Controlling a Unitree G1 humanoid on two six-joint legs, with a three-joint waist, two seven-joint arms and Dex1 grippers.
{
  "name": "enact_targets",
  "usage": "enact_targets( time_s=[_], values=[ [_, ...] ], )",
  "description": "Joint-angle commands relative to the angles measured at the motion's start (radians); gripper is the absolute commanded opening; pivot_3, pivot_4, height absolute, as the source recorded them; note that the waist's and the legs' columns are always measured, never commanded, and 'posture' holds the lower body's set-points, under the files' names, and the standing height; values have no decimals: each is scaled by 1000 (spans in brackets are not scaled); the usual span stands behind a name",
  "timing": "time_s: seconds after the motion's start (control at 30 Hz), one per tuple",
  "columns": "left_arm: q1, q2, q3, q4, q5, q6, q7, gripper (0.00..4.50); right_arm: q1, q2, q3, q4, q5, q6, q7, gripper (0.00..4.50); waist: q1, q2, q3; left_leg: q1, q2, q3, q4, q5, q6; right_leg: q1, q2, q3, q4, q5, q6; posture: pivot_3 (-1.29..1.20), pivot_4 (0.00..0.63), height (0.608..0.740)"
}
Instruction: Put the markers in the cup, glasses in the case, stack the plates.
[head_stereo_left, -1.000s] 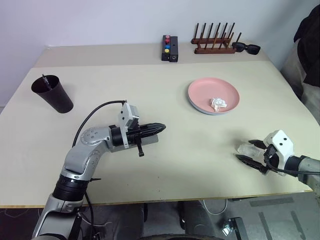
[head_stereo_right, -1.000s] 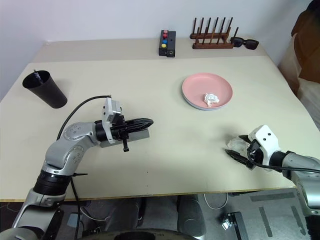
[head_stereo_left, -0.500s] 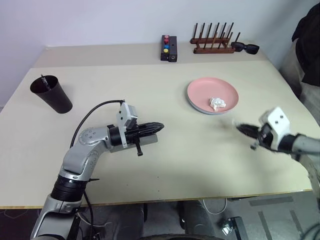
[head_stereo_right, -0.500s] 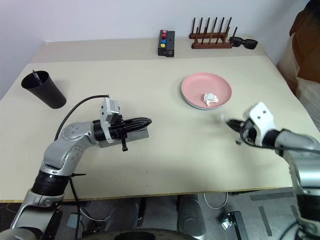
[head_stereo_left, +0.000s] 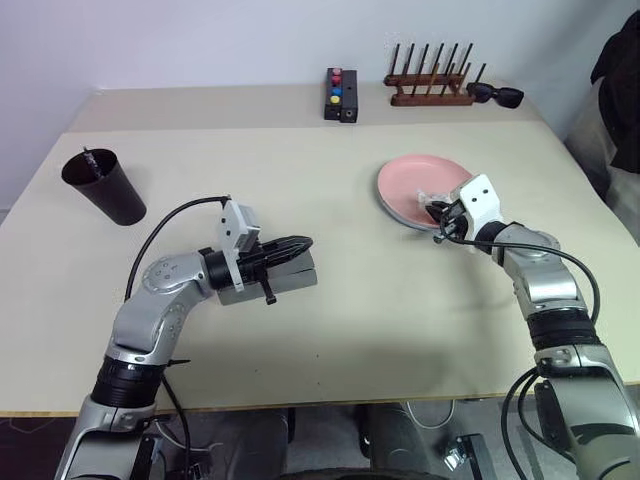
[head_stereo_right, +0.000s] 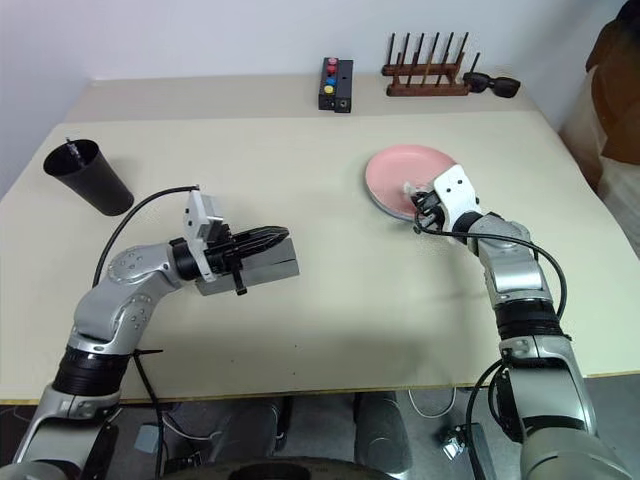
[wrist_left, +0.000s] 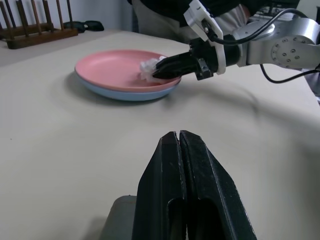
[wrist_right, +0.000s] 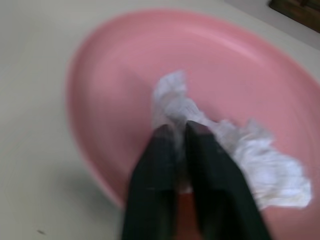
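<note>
Count on the table (head_stereo_left: 330, 330):

- Plates: two, stacked, pink plate (head_stereo_left: 405, 180) on blue plate (wrist_left: 125, 94).
- Crumpled white wads (wrist_right: 235, 150): two, one lying in the pink plate and one in the right gripper's fingers.
- Cup (head_stereo_left: 103, 187): one, dark, with one thin stick (head_stereo_left: 90, 160) showing at its rim; whether more are inside cannot be told.
- Case (head_stereo_left: 288, 281): one, grey.
- Sunglasses (head_stereo_left: 494, 95): one pair, dark lenses.
- Wooden rack (head_stereo_left: 428, 88): one, with upright dark pegs in two rows; exact peg count unclear.
- Black box (head_stereo_left: 340, 95): one, with four coloured buttons, two reddish, one blue, one yellow.
- Grippers: two, left gripper (head_stereo_left: 300, 247) and right gripper (head_stereo_left: 437, 212).
</note>
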Motion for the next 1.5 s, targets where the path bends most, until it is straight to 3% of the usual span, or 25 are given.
enact_targets(
  time_s=[0.03,0.3,0.5,0.8,1.1,1.5],
  values=[
    [16,20,35,-49,-8,-4,13,0,-28,-3,-27,-5,11,-82,25,2402,0,0,0,1,0,0,0,0,0,0,0,0,0,0,0,0,150,734],
    [80,103,176,-50,-31,-8,39,0,61,-75,-77,-152,108,-94,186,2402,3,0,0,0,0,0,0,0,0,0,0,0,0,0,0,0,150,734],
    [262,195,431,-69,-52,-16,75,0,240,-221,-187,-279,229,-3,346,2402,6,1,0,0,0,0,0,-1,1,0,0,0,-1,-2,-2,0,150,734],
    [599,184,650,-95,-24,-44,95,0,409,-323,-329,-277,300,81,414,2402,5,1,0,1,1,1,0,-1,1,1,-1,0,-1,-3,-3,0,150,734],
    [637,173,680,-72,-30,-58,120,0,338,-345,-338,-195,280,88,418,2402,9,1,0,0,1,2,1,-1,1,1,-3,-1,-2,-3,-4,0,150,734],
    [578,166,647,-71,-33,-64,143,0,335,-310,-312,-248,274,102,385,2402,7,1,0,0,1,2,0,-1,1,1,-3,-1,-2,-3,-4,0,150,734]
  ],
)
